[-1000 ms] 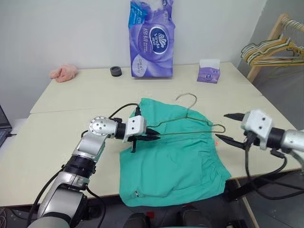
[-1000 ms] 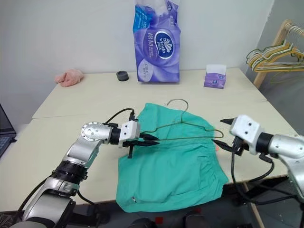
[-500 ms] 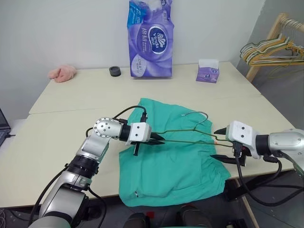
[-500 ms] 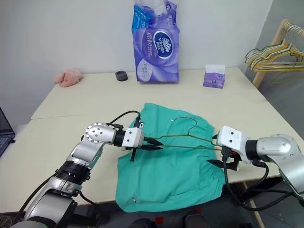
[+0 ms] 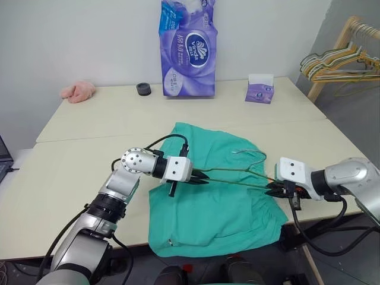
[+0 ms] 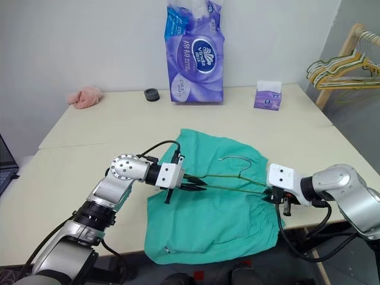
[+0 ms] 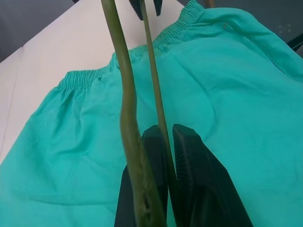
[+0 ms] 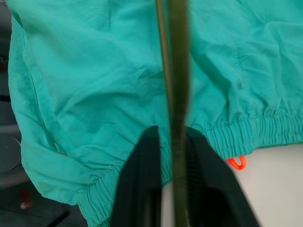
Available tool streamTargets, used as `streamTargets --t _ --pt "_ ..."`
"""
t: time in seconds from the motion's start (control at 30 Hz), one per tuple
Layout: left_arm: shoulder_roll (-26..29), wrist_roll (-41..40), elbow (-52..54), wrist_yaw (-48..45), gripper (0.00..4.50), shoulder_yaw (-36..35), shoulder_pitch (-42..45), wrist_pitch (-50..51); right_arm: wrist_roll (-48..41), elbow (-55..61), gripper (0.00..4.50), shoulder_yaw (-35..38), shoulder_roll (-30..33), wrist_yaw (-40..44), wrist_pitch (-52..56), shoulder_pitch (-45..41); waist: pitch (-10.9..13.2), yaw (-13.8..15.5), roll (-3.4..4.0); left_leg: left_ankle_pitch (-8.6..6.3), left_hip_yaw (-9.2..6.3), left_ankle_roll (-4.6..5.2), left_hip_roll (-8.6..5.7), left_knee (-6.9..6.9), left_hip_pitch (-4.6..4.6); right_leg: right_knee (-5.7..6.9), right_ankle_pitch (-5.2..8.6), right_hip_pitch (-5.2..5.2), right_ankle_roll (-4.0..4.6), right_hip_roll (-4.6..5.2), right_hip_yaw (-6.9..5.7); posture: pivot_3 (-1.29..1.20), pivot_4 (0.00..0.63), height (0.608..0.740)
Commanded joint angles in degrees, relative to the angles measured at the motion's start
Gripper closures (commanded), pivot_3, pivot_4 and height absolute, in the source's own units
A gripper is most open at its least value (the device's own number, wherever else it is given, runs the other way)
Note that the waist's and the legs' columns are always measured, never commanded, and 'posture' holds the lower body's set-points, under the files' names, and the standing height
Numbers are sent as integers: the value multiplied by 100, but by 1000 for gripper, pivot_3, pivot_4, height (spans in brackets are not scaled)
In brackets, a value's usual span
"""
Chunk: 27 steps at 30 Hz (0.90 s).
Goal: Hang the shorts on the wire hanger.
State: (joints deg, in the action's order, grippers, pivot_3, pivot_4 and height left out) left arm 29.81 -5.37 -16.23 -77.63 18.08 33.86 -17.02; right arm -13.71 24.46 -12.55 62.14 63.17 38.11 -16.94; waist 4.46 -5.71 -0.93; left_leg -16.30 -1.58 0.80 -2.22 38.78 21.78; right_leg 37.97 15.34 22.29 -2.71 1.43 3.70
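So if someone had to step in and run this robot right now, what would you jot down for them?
Left tool: shut on one end of the thin olive-gold wire hanger.
Right tool: shut on the hanger's other end.
The hanger is held between both tools, just above the teal-green fabric shorts, which lie flat on the beige table, hanging partly over its near edge.
Done: hanger gripped at both ends.
Left: the shorts are not yet on the hanger; neither tool holds them.

- We count one pair of shorts (image 5: 217, 190).
- One wire hanger (image 5: 240, 172) over them.
- One purple tissue pack (image 5: 189, 48).
- One small tissue box (image 5: 260, 89).
- One pink cloth (image 5: 78, 91).
- One black roll (image 5: 144, 89).
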Motion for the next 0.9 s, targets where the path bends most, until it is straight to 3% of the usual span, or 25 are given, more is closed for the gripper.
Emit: streamTargets --t 0.03,0.13,0.53,0.9 --pt "-37 -164 301 -64 4481 -20 102 2 105 33 4500 73 -11 -59 11 -120 0 0 1 0 -1 0 0 0 0 0 0 0 0 0 -1 -182 71 740" --pt "-25 -323 433 -207 4481 -21 72 293 162 22 4500 76 -53 -86 -18 -126 0 -1 1 0 -1 0 0 0 0 0 0 0 0 0 -1 -183 70 740" --pt "-46 -767 619 -168 805 -293 128 1594 318 72 4500 183 -49 -128 -147 -20 1 -36 2 0 -1 0 0 0 1 0 1 0 -1 0 -2 -187 70 740" --pt "435 -782 -544 18 805 -831 662 2510 141 62 4500 896 64 -258 33 640 3 -61 1 0 -4 0 -1 0 2 0 1 0 -2 -1 -6 -190 67 740"
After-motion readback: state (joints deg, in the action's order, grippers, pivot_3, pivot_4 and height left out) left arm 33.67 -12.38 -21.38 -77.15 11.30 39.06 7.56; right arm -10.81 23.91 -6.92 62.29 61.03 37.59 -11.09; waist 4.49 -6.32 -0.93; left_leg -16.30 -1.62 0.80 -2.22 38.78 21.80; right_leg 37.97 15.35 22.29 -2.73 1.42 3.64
